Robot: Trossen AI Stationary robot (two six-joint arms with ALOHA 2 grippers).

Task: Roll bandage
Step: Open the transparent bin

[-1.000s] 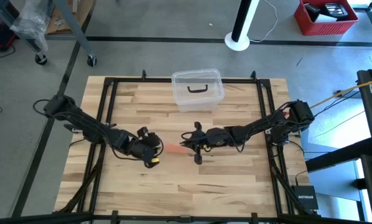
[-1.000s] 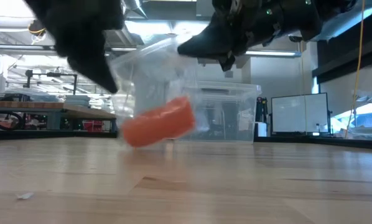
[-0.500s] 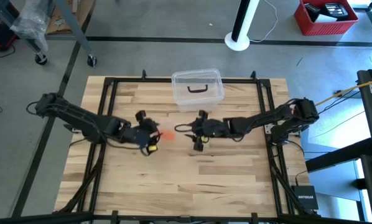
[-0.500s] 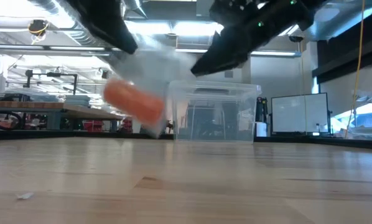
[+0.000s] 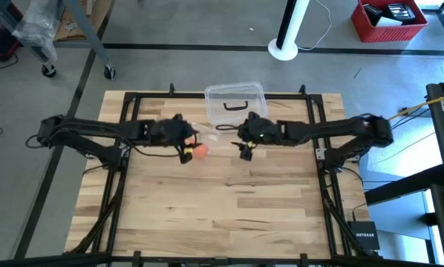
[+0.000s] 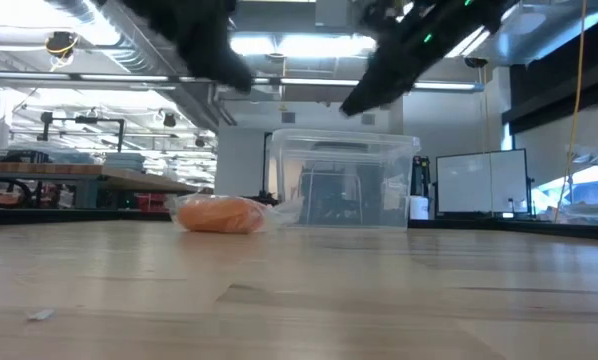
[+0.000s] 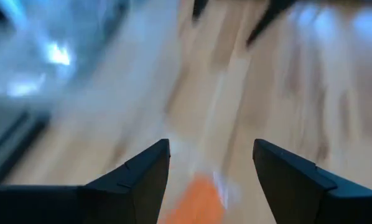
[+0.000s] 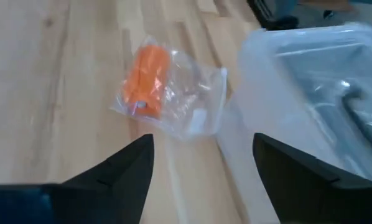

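Note:
The bandage [image 8: 147,79] is a short orange roll inside a clear plastic wrapper [image 8: 185,102]. It lies on its side on the wooden table [image 5: 229,215], a little to the near left of the clear box. In the low view the bandage [image 6: 219,214] rests flat on the tabletop. My left gripper [image 7: 211,162] hangs open well above it, with the orange roll [image 7: 195,199] showing below and between its fingers. My right gripper [image 8: 201,155] is open too, raised to the right of the bandage [image 5: 200,150]. Neither touches it.
A clear plastic box [image 5: 235,104] with a black handle stands at the table's far middle, close behind both grippers. A black frame [image 5: 125,133] runs around the tabletop. Bare wood [image 5: 222,200] stretches toward the near edge.
Both grippers have opened and let go of the wrapped bandage while moving toward the table's far edge and rising. The bandage, held in the air between them a second ago, has dropped and now lies on the table near the box.

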